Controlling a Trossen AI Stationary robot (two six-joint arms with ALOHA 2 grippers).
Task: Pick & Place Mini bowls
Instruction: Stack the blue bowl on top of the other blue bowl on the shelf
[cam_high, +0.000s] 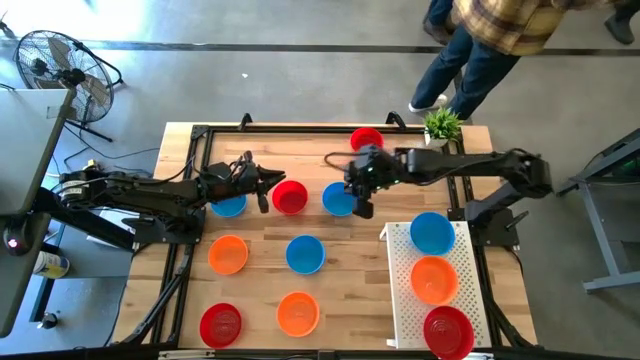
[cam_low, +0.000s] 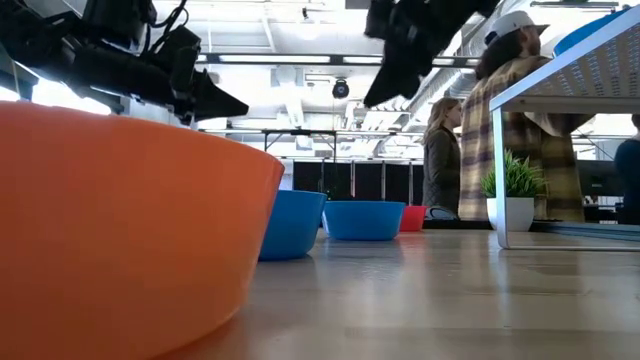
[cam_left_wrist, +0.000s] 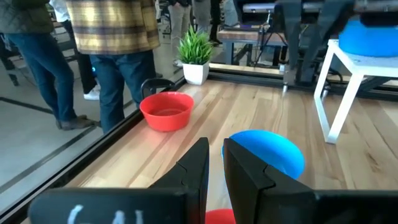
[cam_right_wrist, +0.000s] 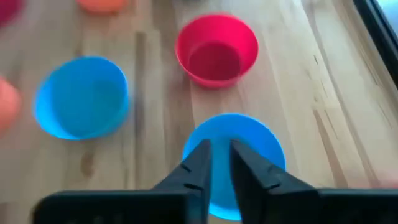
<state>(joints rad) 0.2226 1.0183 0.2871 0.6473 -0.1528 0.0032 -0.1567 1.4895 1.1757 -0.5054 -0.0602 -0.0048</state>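
A: Right under my right pincer (cam_high: 358, 196) sits a blue mini bowl (cam_high: 338, 199); in the right wrist view the fingers stand a narrow slit apart well above its rim, nothing between them.

B: Holding anything?

A: No, nothing gripped that I can see. Beyond that pincer's tips there's a red bowl (cam_right_wrist: 216, 49) and another blue one (cam_right_wrist: 82, 96) off to the side of it.

B: Left pincer?

A: My left pincer (cam_high: 262, 186) hangs just beside the red bowl near mid-surface (cam_high: 290, 197), with a blue bowl (cam_high: 229, 204) under the arm behind it. Fingers a thin gap apart, empty. From its wrist camera I see the blue bowl past the tips and a red bowl by the far rail (cam_left_wrist: 166, 110), near a small potted plant (cam_left_wrist: 195, 55).

B: Tray?

A: White perforated tray (cam_high: 402, 290), on the right pincer's near side, carries a blue (cam_high: 432, 232), an orange (cam_high: 434, 278) and a red bowl (cam_high: 448, 331). More orange, blue and red bowls lie loose on the wooden surface (cam_high: 350, 260). People stand past the far edge.
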